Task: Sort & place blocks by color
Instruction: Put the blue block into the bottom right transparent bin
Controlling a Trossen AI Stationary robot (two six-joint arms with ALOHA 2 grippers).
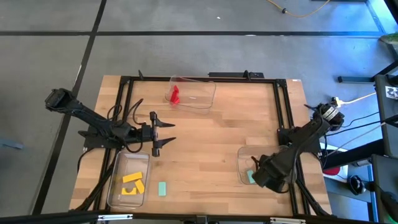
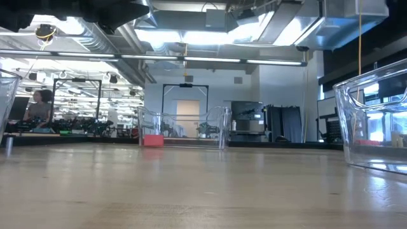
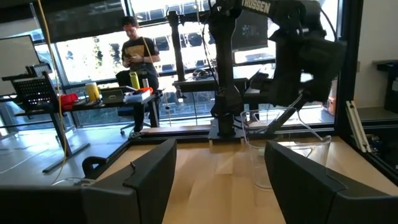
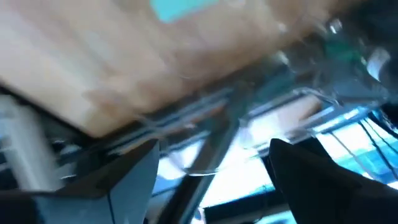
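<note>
Near edge: yellow blocks (image 1: 132, 184) lie in the left tray (image 1: 114, 180); one teal block (image 1: 162, 188) lies on the table (image 1: 211, 137) beside it. Right gripper (image 1: 260, 176), fingers apart and empty, hangs over the right tray (image 1: 242, 163) holding another teal block (image 1: 250, 177). Left gripper (image 1: 163, 133), open, empty, hovers mid-table. Far tray (image 1: 202, 96): red blocks (image 1: 175, 94).

Left gripper (image 1: 169, 133) hovers with fingers spread; right gripper (image 1: 260, 176) points down, fingers apart.

Two black jointed robot arms, left arm (image 1: 93, 121) slim with looping black cables and two pointed dark fingers (image 1: 163, 134), right arm (image 1: 298, 146) bulkier, white cable at its base, white lettering on its upper housing
</note>
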